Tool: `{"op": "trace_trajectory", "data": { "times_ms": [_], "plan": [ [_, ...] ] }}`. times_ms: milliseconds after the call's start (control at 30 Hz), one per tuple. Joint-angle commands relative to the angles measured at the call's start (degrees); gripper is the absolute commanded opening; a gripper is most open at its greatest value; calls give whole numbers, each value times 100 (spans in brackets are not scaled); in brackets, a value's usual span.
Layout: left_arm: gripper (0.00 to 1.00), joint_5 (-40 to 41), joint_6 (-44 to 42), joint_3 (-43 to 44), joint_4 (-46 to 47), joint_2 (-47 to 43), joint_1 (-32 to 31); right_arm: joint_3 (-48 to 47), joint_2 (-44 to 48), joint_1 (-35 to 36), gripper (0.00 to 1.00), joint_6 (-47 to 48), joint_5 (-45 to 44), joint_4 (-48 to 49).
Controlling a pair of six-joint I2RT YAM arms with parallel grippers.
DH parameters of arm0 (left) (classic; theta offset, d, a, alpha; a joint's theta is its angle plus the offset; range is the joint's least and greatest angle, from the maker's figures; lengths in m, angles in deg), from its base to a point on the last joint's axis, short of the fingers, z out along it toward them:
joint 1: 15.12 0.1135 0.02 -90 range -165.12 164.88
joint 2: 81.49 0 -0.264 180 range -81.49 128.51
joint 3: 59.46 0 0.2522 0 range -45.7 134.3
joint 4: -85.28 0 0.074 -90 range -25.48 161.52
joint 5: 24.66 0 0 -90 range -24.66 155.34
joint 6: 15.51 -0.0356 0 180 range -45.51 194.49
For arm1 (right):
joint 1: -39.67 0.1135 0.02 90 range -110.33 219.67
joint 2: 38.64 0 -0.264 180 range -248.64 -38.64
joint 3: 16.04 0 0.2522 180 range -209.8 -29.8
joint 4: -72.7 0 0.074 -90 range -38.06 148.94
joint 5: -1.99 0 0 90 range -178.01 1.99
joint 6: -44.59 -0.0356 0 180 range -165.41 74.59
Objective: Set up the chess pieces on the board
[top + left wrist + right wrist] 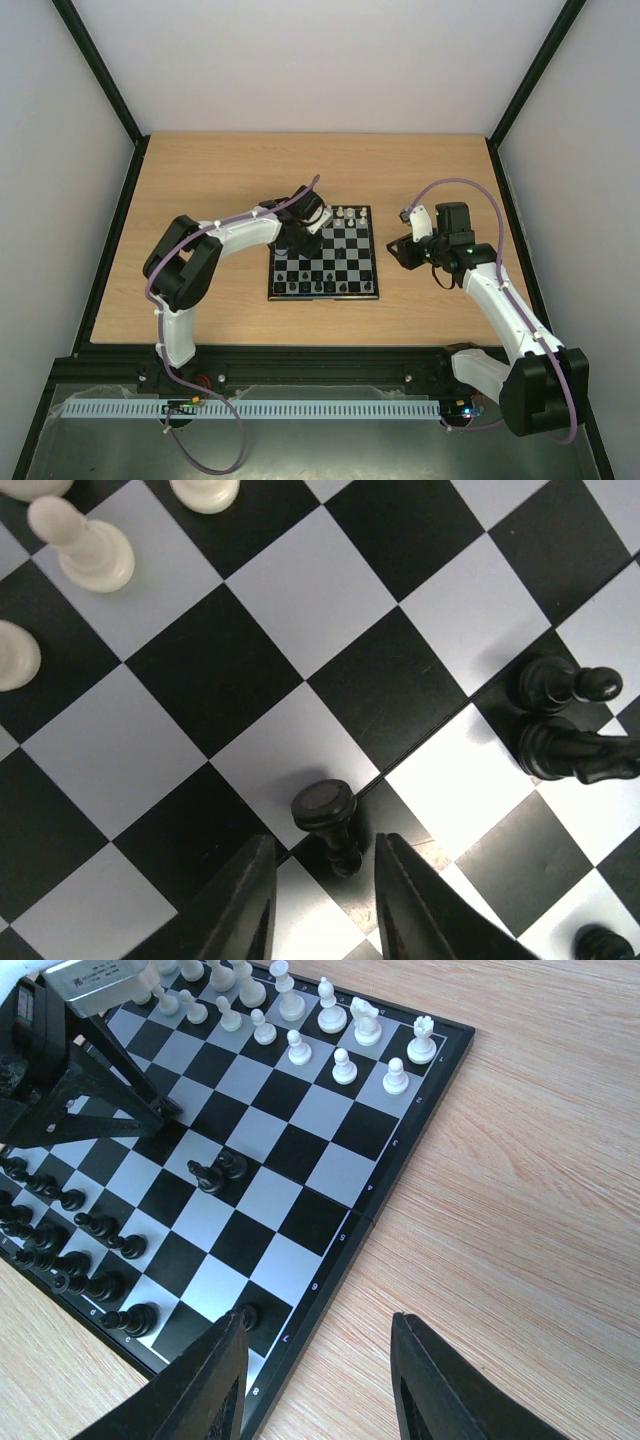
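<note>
Between left fingers | black pawn on board, not clamped | both pairs parted | right fingers straddling board edge

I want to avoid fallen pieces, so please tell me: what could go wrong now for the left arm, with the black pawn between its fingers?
1. The left fingers are open and close on both sides of the black pawn. A sideways pull instead of a straight lift could tip it.
2. Not far from it stand two black pieces. A swing toward them may knock them over.
</note>
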Motion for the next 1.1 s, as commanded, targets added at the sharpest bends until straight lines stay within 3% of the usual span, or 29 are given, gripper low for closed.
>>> {"op": "trace_trajectory", "data": {
  "times_ms": [0, 400, 733, 1067],
  "plan": [
    [32, 79, 101, -126, 49, -224, 31, 35, -51, -16, 40, 86, 96, -136],
    [28, 154, 162, -265, 243, -226, 23, 43, -36, -16, 40, 86, 74, -132],
    [13, 162, -33, -255, 324, -104, -86, 53, -18, -17, 40, 86, 51, -137],
    [15, 990, -125, -388, 218, 36, -446, 60, -45, -16, 40, 90, 93, -133]
  ]
}}
